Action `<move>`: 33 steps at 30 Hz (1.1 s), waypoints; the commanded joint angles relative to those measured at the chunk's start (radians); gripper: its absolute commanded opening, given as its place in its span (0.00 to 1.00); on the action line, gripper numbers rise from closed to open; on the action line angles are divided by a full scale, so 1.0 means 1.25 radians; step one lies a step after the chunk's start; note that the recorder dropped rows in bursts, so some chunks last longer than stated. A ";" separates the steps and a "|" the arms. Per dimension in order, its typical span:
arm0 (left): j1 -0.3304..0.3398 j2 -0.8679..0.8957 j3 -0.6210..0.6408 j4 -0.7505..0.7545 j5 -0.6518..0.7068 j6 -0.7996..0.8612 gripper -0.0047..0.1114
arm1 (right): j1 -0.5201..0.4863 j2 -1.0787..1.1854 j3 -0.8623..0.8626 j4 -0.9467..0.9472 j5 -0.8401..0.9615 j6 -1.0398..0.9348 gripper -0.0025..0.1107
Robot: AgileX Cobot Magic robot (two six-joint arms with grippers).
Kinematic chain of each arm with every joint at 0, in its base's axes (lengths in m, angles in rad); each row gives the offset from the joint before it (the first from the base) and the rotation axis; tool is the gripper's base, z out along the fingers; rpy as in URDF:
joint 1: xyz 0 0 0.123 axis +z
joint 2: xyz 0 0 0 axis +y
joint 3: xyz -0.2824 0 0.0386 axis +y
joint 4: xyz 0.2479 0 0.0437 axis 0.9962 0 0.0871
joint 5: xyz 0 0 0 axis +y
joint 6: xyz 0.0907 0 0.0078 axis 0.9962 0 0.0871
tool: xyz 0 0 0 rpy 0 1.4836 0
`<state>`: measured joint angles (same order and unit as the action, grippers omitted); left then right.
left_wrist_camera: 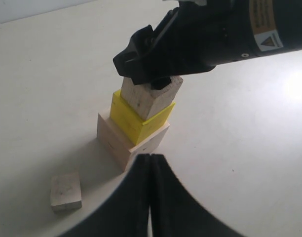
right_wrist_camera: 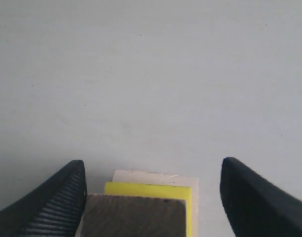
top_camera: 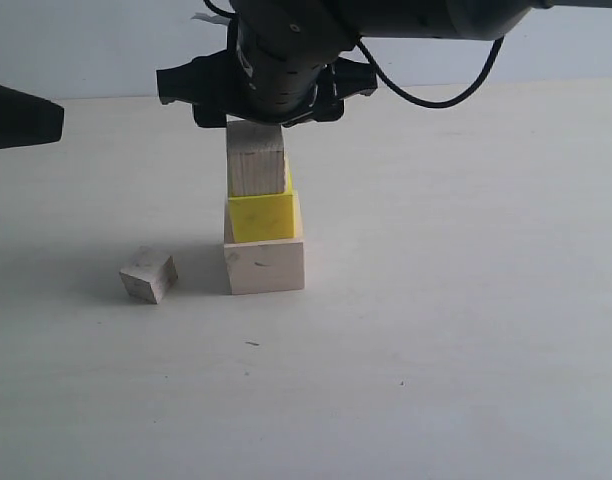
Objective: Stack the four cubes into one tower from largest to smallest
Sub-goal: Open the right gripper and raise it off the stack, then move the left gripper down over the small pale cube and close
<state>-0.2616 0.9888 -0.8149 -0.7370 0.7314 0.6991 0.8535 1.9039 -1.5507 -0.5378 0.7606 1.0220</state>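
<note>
Right gripper [right_wrist_camera: 153, 168], top centre: jaws spread wider than the medium bare-wood cube [top_camera: 256, 160], so not gripping. That cube sits on the yellow cube [top_camera: 262, 217], over the large pale cube [top_camera: 265, 265]. Small cube [top_camera: 148, 275] waits lower left on the table [top_camera: 466, 300], likely next. Left gripper [left_wrist_camera: 150, 163] closed, empty.

The large pale wooden cube [top_camera: 264, 266] sat flat at the bottom. On top of it rested the bright yellow cube [top_camera: 261, 217], not quite centred. The medium bare-wood cube [top_camera: 256, 160] stood upright on the yellow one. The small bare-wood cube [top_camera: 149, 275] lay unstacked near the large pale wooden cube, to its left, turned corner-on.
</note>
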 commanded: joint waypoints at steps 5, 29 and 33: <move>-0.005 -0.006 0.001 -0.007 0.004 0.001 0.04 | 0.001 -0.013 -0.006 0.012 -0.030 0.000 0.66; -0.005 0.112 0.049 0.020 -0.066 -0.040 0.04 | 0.146 -0.492 0.331 0.137 -0.017 -0.196 0.02; -0.005 0.183 0.048 0.038 -0.068 -0.040 0.04 | 0.160 -0.574 0.404 0.138 0.015 -0.181 0.02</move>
<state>-0.2616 1.1687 -0.7599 -0.7004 0.6606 0.6605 1.0442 1.2534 -1.0911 -0.3609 0.7636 0.7778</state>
